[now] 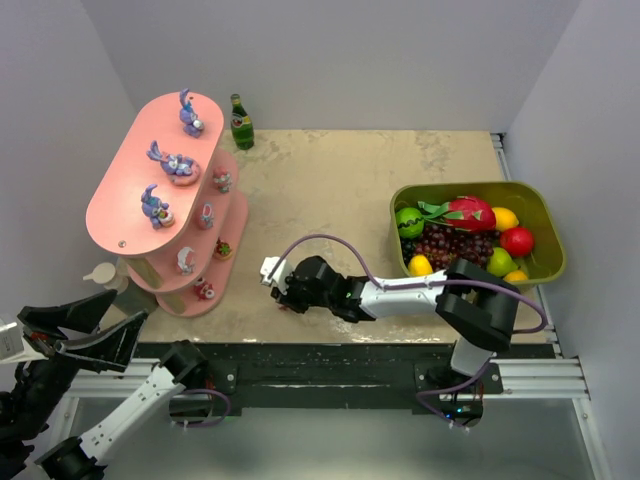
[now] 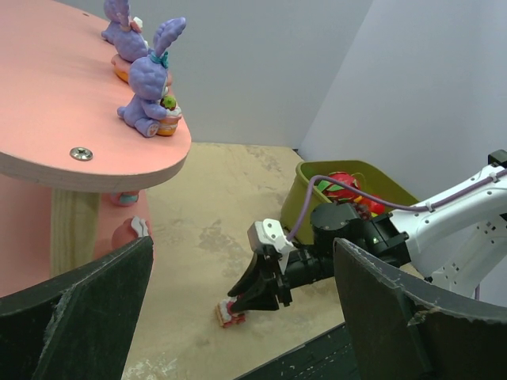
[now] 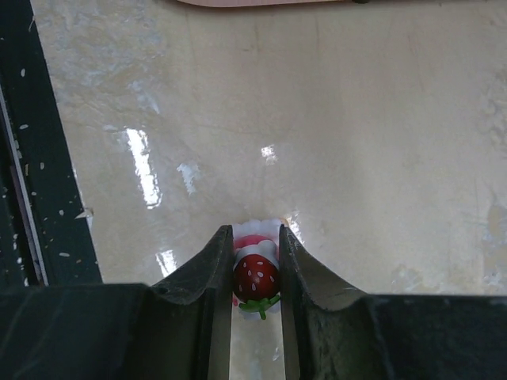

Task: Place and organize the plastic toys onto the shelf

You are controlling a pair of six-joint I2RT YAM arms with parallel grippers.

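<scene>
My right hand is drawn narrow onto the strawberry toy, a red berry with pale seeds on a pink-and-white base. Both fingers press against its sides. My left hand is spread wide with nothing between its fingers, high at the near left by the shelf.

The shelf's top tier carries three purple bunnies in a row along its length. The lower tiers step out to the right, and five small figurines sit on them, two or three to a step. On the right, the olive tub holds a dragon fruit, dark grapes, a lemon, a red apple and green fruit.

The gripped toy is close to the near edge of the worktop, with the dark mounting rail along that edge. A broad stretch of bare worktop lies between shelf and tub. A green bottle stands at the far edge, just beside the shelf's top tier. Walls close in at the left, the far side and the right.

From overhead the right hand covers the toy. The right wrist view shows the pinch itself. The left wrist view shows it from the side, the toy's base down on the worktop under the fingertips, and also a screw in the top tier and the wooden post beneath it.
</scene>
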